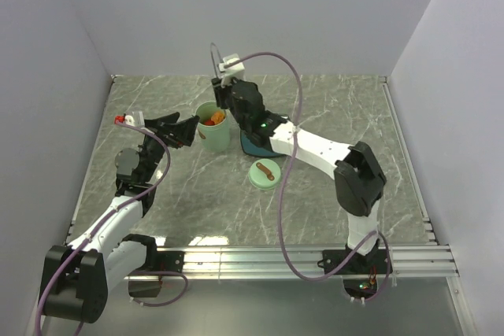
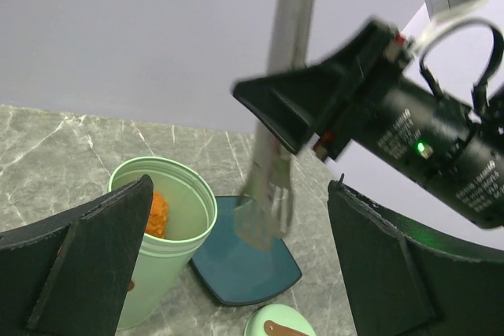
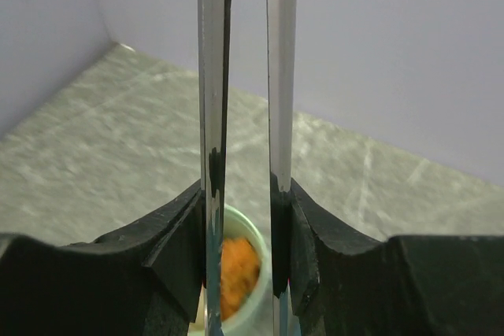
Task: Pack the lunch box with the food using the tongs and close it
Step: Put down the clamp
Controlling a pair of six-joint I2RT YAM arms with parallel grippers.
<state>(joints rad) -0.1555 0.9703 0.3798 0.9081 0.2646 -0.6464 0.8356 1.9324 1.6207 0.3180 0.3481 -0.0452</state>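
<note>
At the left of the overhead view the left gripper (image 1: 187, 133) hangs just beside the lunch box (image 1: 213, 133), its jaws spread wide and holding nothing; from its own camera the two dark fingers (image 2: 75, 261) frame the mint cup on either side, which reads as a bracing position, ready to steady the cup while food goes in. The lunch box stands upright on the marbled desk (image 1: 331, 108) a little left of centre, its mouth uncovered, and orange food (image 2: 157, 212) shows inside against the far wall; how many pieces are in there cannot be told. Just right of the cup lies the dark teal plate (image 2: 236, 261), its visible part bare, though the right arm hides most of it from above. In front of the plate, toward lower centre, the round green lid (image 1: 264, 173) rests flat on the desk with its brown strip handle up, apart from the cup, so closing is not yet done. The right gripper (image 3: 240, 194) is clamped on the tongs (image 2: 272, 155), pressing the two metal arms partway together with a slim gap left between them; the tongs hang steeply, their tips above the plate just right of the cup's rim and carrying nothing, as far as can be seen.
</note>
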